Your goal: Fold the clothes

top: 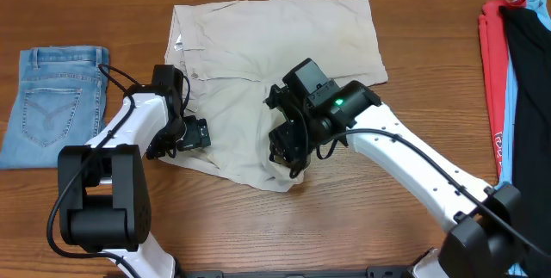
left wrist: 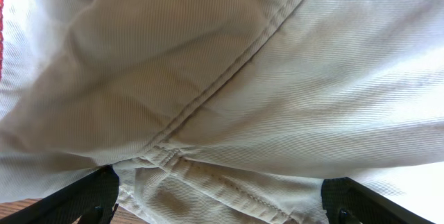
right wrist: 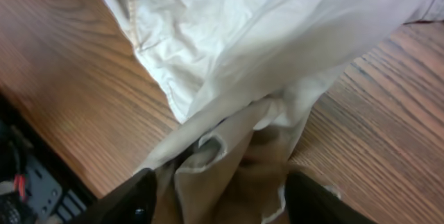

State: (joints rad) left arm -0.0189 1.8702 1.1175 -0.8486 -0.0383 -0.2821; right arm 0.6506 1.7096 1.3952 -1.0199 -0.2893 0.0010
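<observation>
The beige shorts (top: 275, 46) are lying spread across the upper middle of the wooden table (top: 430, 20). The left gripper (top: 198, 133) is sitting at their lower-left edge, jaws gaping wide over cloth. The right gripper (top: 288, 164) is straddling bunched fabric at the lower hem, jaws partway apart; I cannot tell whether it is gripping.

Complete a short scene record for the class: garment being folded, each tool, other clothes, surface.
garment: beige shorts, spread out, near edge bunched
left tool: open wide, over the shorts' fabric
right tool: fingers straddle the bunched near hem; grip unclear
other clothes: folded blue jeans at left; red, light-blue and black garments at right
surface: wooden table
</observation>
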